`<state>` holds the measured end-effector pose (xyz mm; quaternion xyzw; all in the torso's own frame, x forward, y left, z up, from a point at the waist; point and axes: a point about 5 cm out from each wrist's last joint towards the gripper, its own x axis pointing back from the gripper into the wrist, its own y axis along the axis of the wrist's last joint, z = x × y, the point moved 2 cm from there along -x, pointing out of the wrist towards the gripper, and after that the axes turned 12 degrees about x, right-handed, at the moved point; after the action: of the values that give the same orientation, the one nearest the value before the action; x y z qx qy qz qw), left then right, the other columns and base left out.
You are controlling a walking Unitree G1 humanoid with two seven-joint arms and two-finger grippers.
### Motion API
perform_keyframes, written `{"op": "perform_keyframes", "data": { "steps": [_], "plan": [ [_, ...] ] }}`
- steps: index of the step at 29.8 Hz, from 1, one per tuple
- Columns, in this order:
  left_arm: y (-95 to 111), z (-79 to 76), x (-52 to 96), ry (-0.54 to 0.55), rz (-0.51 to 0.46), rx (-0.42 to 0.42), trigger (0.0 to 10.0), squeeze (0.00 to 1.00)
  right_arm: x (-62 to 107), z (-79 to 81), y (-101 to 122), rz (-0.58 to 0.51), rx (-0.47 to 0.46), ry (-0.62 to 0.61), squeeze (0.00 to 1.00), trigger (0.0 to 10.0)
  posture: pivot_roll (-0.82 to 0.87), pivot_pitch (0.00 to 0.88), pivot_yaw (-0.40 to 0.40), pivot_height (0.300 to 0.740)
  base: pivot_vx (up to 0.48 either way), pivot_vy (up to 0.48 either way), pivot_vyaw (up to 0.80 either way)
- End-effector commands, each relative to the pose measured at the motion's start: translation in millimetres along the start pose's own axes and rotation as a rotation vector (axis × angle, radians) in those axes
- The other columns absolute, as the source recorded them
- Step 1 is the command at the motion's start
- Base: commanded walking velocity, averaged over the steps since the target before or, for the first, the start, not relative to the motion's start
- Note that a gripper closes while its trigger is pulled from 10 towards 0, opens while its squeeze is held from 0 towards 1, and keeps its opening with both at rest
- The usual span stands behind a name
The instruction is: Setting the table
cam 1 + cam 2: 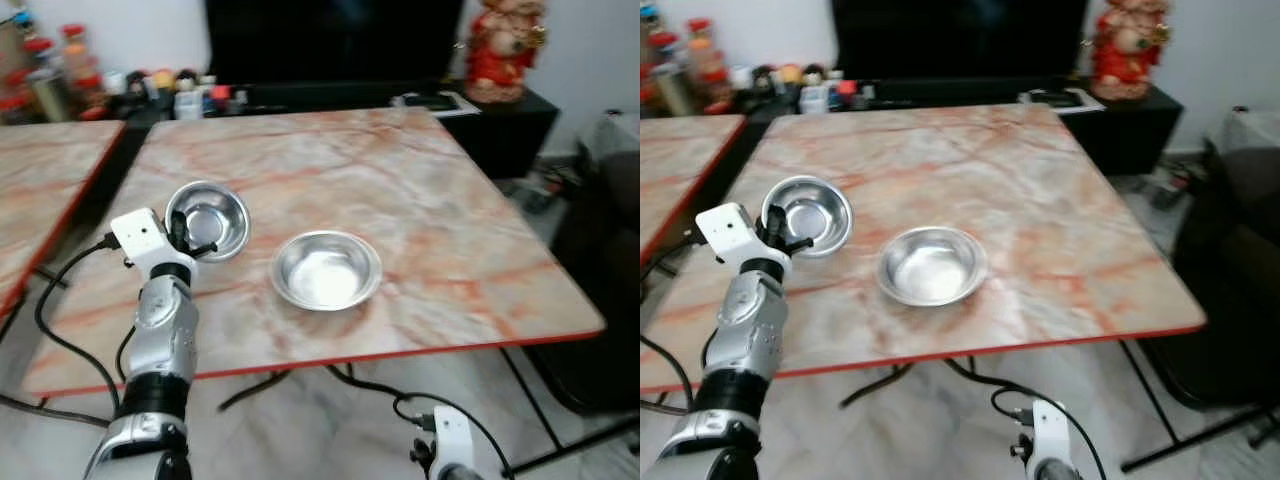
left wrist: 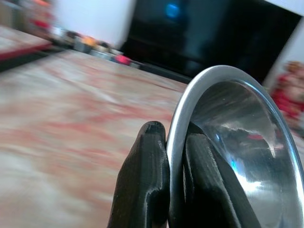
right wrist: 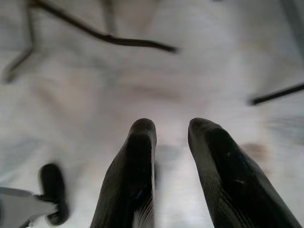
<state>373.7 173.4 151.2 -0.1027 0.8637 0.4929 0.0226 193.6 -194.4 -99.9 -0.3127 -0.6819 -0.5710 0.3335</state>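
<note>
My left gripper is shut on the rim of a small steel bowl, holding it tilted over the left part of the marble table. In the left wrist view the bowl's rim is pinched between the two black fingers. A second, larger steel bowl rests upright on the table near its front edge, just right of the held one. My right arm hangs low below the table edge; its gripper is open over the pale floor.
A second marble table stands to the left with a gap between. A dark TV cabinet with jars and small items runs along the back, a red figurine on its right. Dark furniture sits at the right. Cables lie on the floor.
</note>
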Motion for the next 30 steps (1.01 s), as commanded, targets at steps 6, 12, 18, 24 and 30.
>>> {"op": "perform_keyframes", "data": {
  "steps": [6, 12, 18, 24, 30],
  "plan": [
    [17.5, 10.9, -2.8, 0.019, -0.054, -0.018, 10.0, 0.00, -1.4, 6.6, 7.4, -0.022, -0.005, 0.008, 0.00, 10.0, 0.03, 0.000, -0.019, 0.719, 0.218, -0.343, 0.00],
    [20.1, 7.8, -2.4, -0.007, -0.056, 0.032, 10.0, 0.00, -1.3, 6.7, 6.4, -0.020, -0.003, 0.009, 0.00, 10.0, 0.03, 0.000, -0.022, 0.719, 0.000, 0.000, 0.00],
    [18.3, 7.8, 0.5, -0.014, -0.039, 0.063, 10.0, 0.00, -1.1, 6.8, 5.7, -0.019, -0.003, 0.009, 0.00, 10.0, 0.03, 0.000, -0.020, 0.719, 0.000, 0.000, 0.00],
    [14.4, 14.0, 14.6, 0.045, -0.003, 0.124, 10.0, 0.00, -0.6, 6.2, 3.0, -0.014, 0.002, 0.011, 0.00, 10.0, 0.03, 0.000, -0.023, 0.719, 0.000, 0.000, 0.00],
    [10.4, 10.4, 10.4, 0.114, 0.033, 0.161, 10.0, 0.00, -0.7, 6.9, 3.2, -0.014, 0.008, 0.015, 0.00, 10.0, 0.04, 0.000, -0.031, 0.719, 0.000, 0.000, 0.00]
  ]
}}
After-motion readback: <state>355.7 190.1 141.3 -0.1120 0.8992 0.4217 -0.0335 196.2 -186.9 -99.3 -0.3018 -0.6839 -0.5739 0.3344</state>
